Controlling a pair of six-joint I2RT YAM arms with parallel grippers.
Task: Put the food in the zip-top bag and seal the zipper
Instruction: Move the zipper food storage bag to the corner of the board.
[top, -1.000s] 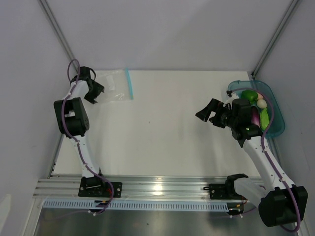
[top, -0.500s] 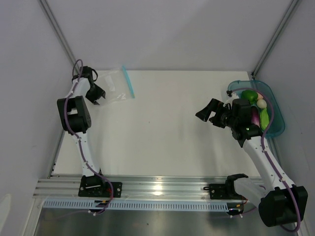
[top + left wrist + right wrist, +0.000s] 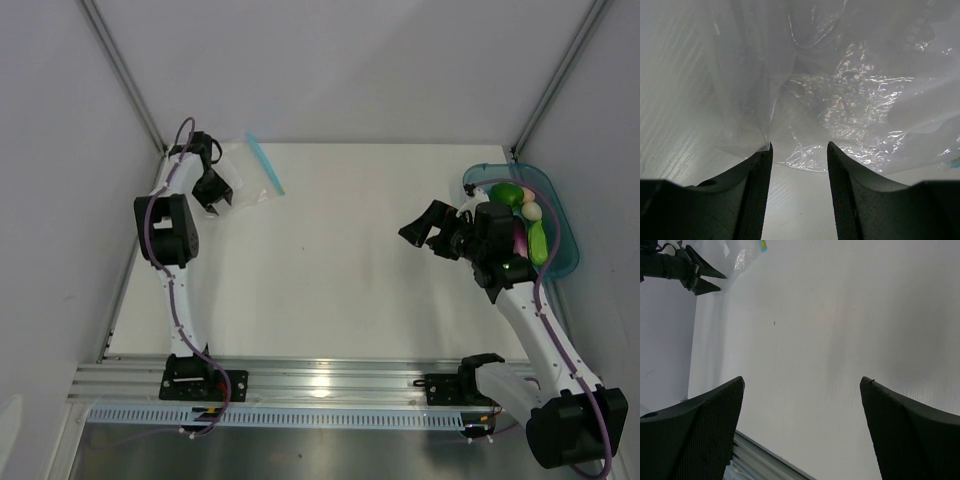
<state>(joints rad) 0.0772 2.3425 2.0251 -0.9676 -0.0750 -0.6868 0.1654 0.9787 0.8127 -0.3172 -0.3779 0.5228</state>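
Since a second ago the left end effector [image 3: 216, 192] has swung rightward along the far edge of the tabletop [image 3: 330, 290], its jaws narrowing, and the zip-top bag [image 3: 246, 172] has shifted right and turned with it. Those jaws now stand partly apart; in the left wrist view the bag's crumpled clear edge lies right at the fingertips [image 3: 765, 150], with nothing visibly pinched. The zipper [image 3: 266, 165] slants along the bag's right side, away from that end effector. The right end effector [image 3: 424, 226] has not moved and hangs wide open over bare tabletop, holding nothing. Behind its wrist the food sits in the teal tray [image 3: 566, 262]: green bell pepper [image 3: 505, 192], whitish egg [image 3: 531, 211], light green long vegetable [image 3: 540, 244] and a purple piece [image 3: 520, 238] partly hidden by the arm.
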